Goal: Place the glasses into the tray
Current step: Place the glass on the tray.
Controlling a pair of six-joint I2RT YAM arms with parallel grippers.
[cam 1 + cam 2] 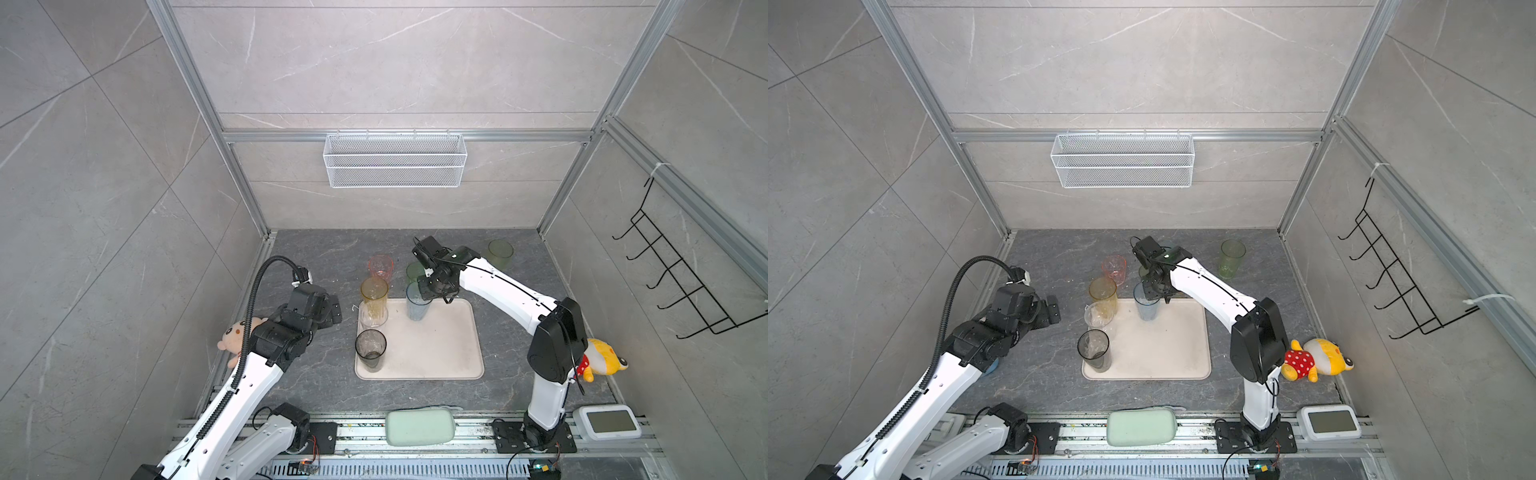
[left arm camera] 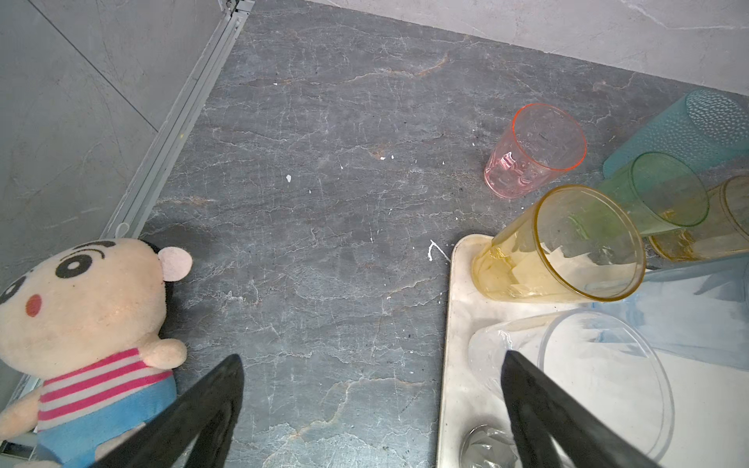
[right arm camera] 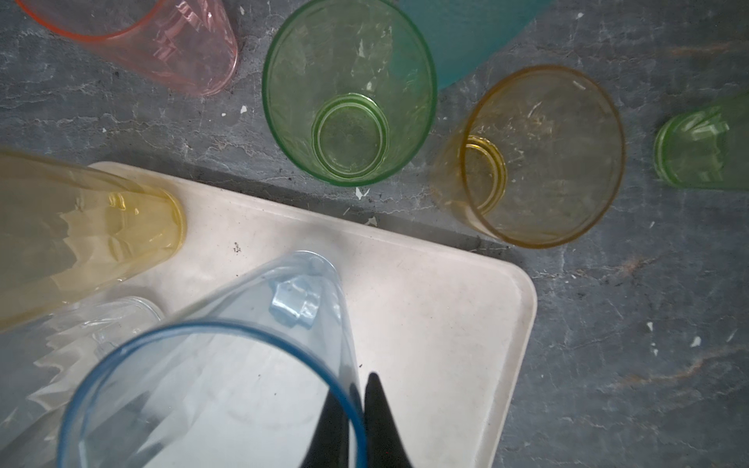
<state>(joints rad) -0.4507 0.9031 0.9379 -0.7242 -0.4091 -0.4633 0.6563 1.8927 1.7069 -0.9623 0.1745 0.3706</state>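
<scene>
The cream tray lies mid-table. Along its left side stand a tall amber glass, a clear glass and a smoky grey glass. My right gripper is shut on the rim of a pale blue glass, one finger inside and one outside, with its base over the tray's far edge. Behind the tray on the table stand a pink glass, a short green glass, a short amber glass, a teal glass and a tall green glass. My left gripper is open and empty, left of the tray.
A plush doll lies by the left arm and a yellow plush behind the right arm. At the front edge are a pale green pouch and a white device. A mesh basket and a hook rack hang on the walls.
</scene>
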